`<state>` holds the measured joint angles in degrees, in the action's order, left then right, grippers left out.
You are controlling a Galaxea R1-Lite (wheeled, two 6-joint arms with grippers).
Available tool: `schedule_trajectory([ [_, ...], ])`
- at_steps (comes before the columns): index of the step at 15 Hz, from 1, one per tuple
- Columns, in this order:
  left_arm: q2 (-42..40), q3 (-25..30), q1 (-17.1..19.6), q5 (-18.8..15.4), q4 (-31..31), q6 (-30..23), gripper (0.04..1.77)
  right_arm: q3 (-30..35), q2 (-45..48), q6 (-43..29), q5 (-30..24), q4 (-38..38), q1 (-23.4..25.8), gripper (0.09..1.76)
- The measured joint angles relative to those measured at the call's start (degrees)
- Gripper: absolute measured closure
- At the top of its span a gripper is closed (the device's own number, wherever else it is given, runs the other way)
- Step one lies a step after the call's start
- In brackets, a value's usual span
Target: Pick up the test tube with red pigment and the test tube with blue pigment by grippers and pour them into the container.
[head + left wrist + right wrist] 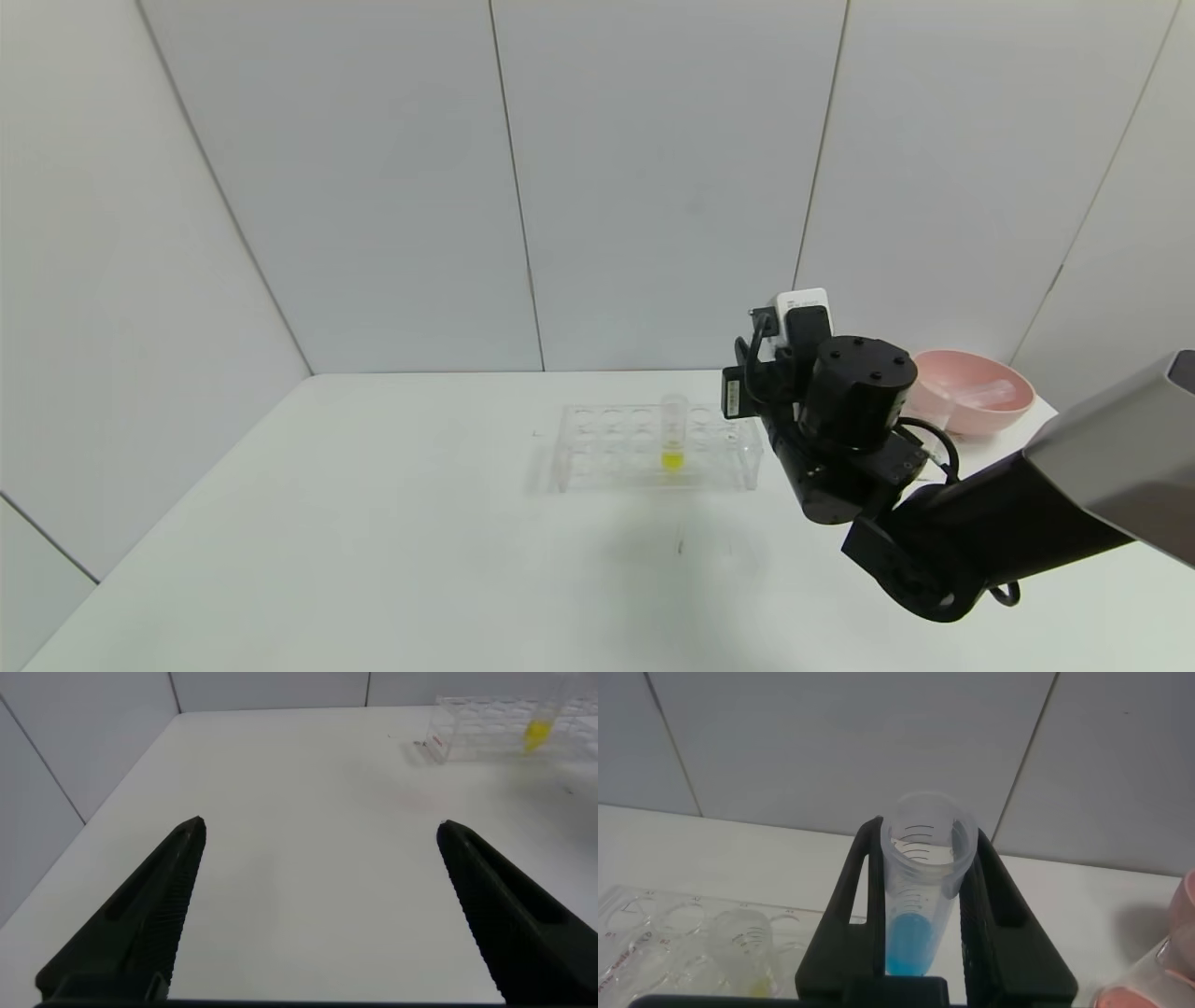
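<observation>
rack left of bowl

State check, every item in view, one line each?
Blue tube: upright, open-topped, clamped in right claw.
Yellow tube: standing in rack.
Left claw: open, empty, over bare table.
Pink bowl: upright behind the right arm; something clear lies inside.

Two tubes — one rack, one bowl
</observation>
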<state>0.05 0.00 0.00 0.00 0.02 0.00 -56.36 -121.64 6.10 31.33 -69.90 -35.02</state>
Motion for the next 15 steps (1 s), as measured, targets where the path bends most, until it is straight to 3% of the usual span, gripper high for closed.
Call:
schedule_trajectory([
  [4,0.0,0.0,0.0,0.0,0.0,0.0,0.05,2.8,3.0,-0.5,-1.7,0.2,-0.2,1.33],
  [9,0.0,0.0,0.0,0.0,0.0,0.0,0.05,13.0,13.1,-4.8,-11.7,4.8,2.8,1.33],
  [11,0.0,0.0,0.0,0.0,0.0,0.0,0.05,17.8,18.4,-6.2,-18.6,7.3,6.3,1.33],
  [15,0.0,0.0,0.0,0.0,0.0,0.0,0.05,25.7,27.6,-6.8,-34.6,10.6,19.3,1.33],
])
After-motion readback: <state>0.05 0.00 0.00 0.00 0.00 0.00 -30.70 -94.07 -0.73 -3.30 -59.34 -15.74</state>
